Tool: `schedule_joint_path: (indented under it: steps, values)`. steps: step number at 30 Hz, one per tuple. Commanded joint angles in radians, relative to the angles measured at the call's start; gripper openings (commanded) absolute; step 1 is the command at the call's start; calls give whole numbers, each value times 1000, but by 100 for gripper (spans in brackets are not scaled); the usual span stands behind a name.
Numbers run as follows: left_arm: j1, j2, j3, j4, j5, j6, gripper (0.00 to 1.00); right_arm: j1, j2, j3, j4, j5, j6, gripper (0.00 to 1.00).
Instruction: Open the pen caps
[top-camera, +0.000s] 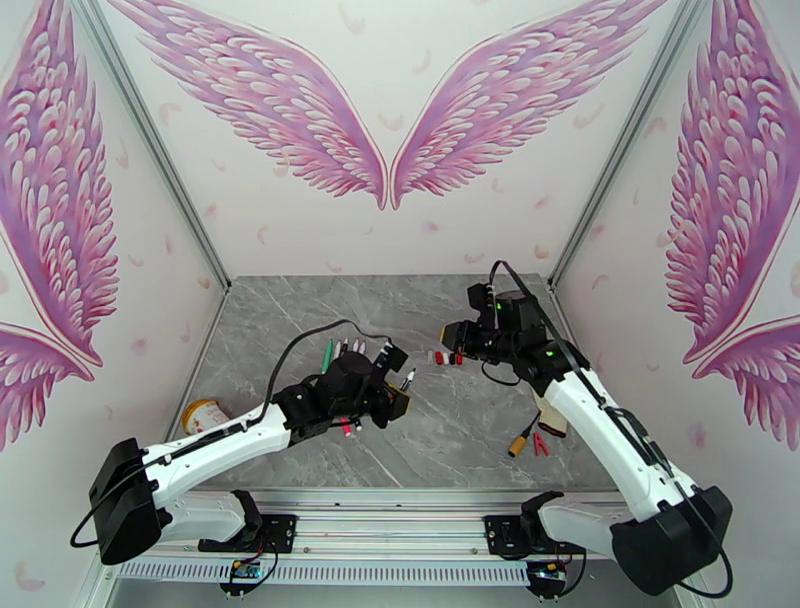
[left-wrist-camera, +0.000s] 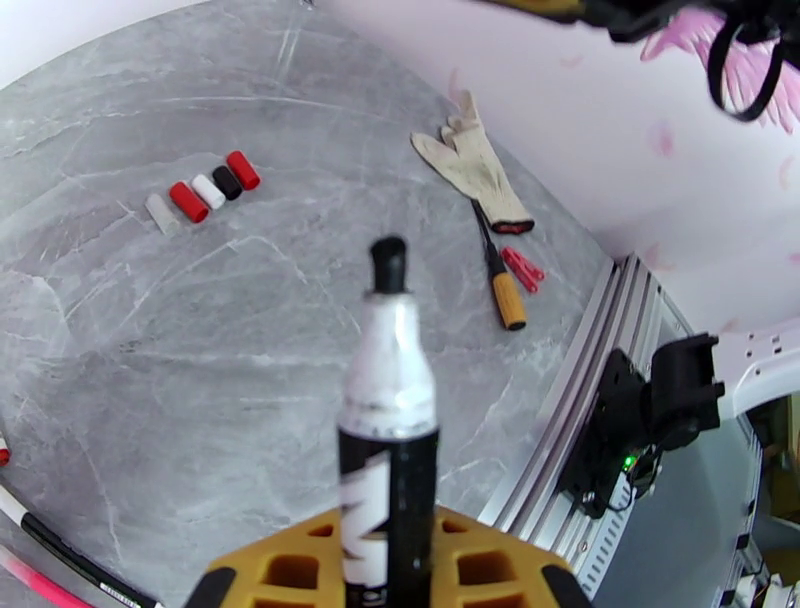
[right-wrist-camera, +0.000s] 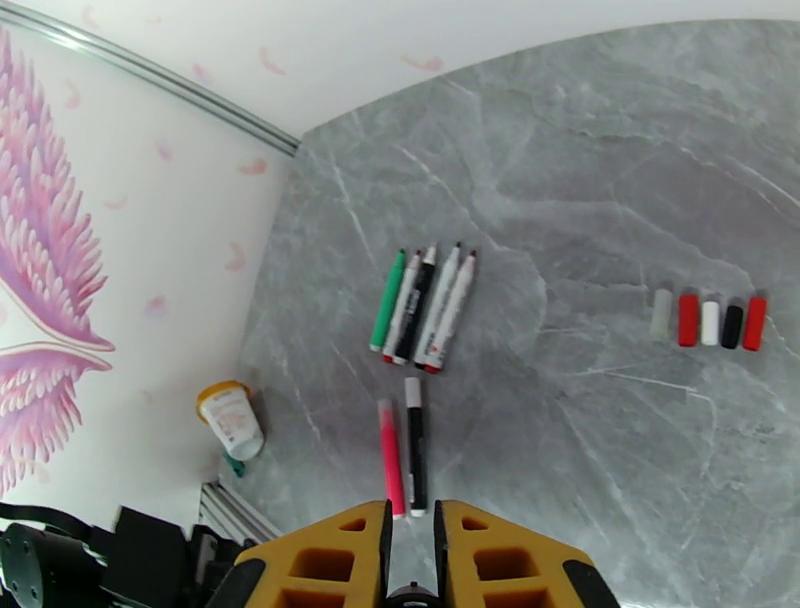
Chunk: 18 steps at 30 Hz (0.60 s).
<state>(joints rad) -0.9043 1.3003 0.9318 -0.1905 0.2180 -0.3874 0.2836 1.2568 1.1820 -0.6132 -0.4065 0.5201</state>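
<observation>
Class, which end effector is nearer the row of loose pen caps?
Right. The right end effector is close beside the row of pen caps; the left end effector, gripping a pen, is farther left.

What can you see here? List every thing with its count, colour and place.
loose pens: seven, green, white, black, pink; lying left of centre.
held pen: one, white-black, uncapped; between left fingers.
caps: five, red, white, black; row right of the pens.
tub: one, white, orange-topped; left edge.
glove: one, off-white; right edge.
screwdriver: one, orange handle; beside glove.
small red item: one; beside screwdriver.
left fingers: yellow, shut on held pen.
right fingers: yellow, slightly open.
</observation>
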Motion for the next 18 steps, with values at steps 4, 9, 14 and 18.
schedule_joint_path:
  steps: [4,9,14,18]
  values:
    - [34,-17,-40,99,9,-95,2,-78,164,40,-167,53,-183,0]
    - [53,-28,-59,94,12,-101,3,-113,305,57,-174,129,-238,0]
    - [57,-24,-64,76,8,-94,3,-169,418,103,-171,134,-273,1]
    - [59,-9,-59,65,4,-86,2,-209,517,152,-171,127,-300,2]
